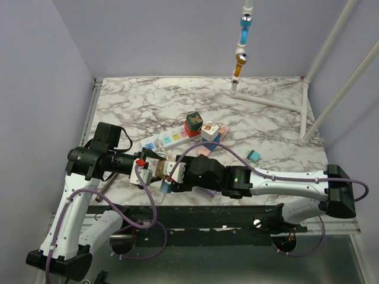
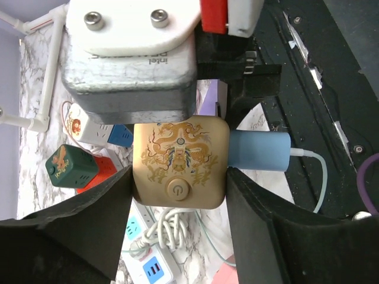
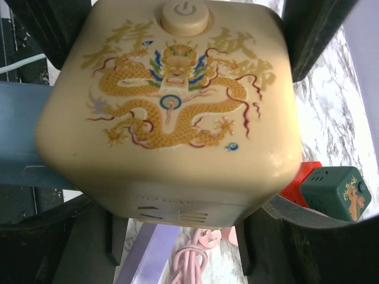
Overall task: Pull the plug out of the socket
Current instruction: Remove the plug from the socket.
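The socket is a cream-gold cube with a dragon print (image 2: 180, 163), also close up in the right wrist view (image 3: 172, 112), and held above the table's near edge (image 1: 160, 170). A light blue plug (image 2: 259, 151) with a white cable sticks out of its side; it also shows at the left of the right wrist view (image 3: 23, 136) and from above (image 1: 165, 187). My left gripper (image 1: 149, 161) (image 2: 177, 195) is closing on the cube's two sides. My right gripper (image 1: 172, 173) (image 3: 177, 236) clasps the cube's opposite end, its fingertips mostly hidden by the cube.
A white power strip (image 1: 169, 139) with a coiled white cord (image 2: 163, 228) lies behind the grippers. A green cube (image 1: 193, 121) and a white cube (image 1: 210, 131) sit by its far end. A pink cord (image 3: 189, 260), a teal block (image 1: 253, 155) and a white pipe frame (image 1: 278, 103) are nearby.
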